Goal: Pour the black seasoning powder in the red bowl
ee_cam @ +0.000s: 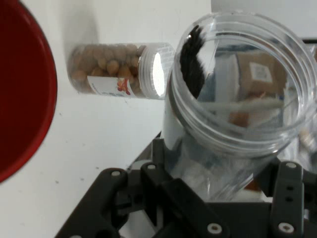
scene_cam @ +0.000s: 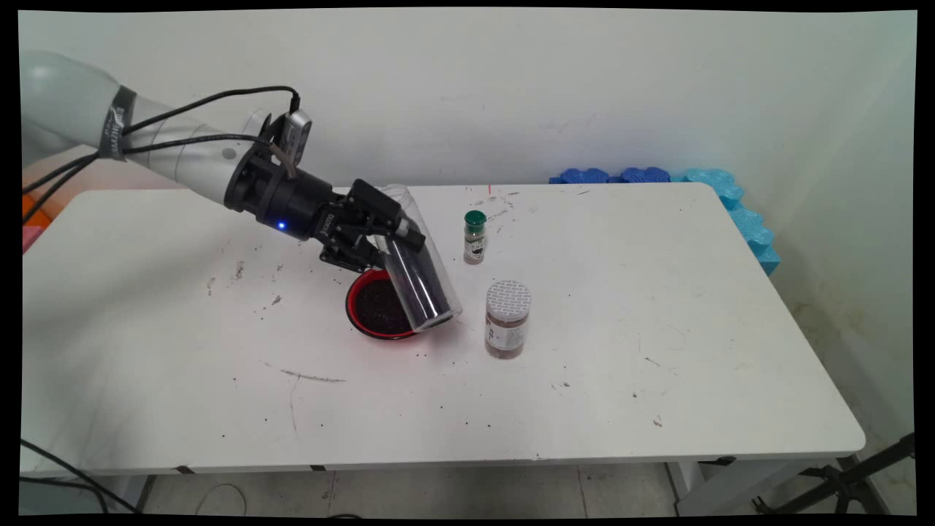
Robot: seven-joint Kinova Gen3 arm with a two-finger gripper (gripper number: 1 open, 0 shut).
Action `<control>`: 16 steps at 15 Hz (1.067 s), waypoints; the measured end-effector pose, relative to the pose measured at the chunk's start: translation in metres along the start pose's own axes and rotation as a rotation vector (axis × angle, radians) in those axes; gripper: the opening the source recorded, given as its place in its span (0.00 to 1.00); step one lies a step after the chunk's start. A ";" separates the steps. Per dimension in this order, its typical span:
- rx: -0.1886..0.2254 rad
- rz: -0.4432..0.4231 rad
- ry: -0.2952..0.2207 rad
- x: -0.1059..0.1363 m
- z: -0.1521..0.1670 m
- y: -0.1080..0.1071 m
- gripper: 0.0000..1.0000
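Tool [scene_cam: 383,232] pinching a tilted clear jar [scene_cam: 418,274] over a red bowl [scene_cam: 376,307].
The jar's long axis slopes down and right from the tool, its closed end low at the bowl's right rim, dark grains inside both. Just right stand a grey-lidded jar [scene_cam: 507,318] and a green-capped bottle [scene_cam: 474,237] on the speckled white tabletop [scene_cam: 657,329], a pale wall behind.

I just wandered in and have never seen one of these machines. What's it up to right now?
The arm's gripper is clamped on a clear jar, tilted over a red bowl that holds dark grains. Many grains lie inside the jar. Beside the bowl stand a jar of brown nuts with a white lid and a small green-capped bottle.
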 end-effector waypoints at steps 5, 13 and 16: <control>0.025 0.226 -0.025 0.000 0.000 0.006 0.00; 0.059 0.521 -0.078 -0.002 -0.002 0.016 0.00; 0.082 0.601 -0.089 -0.001 -0.002 0.019 0.00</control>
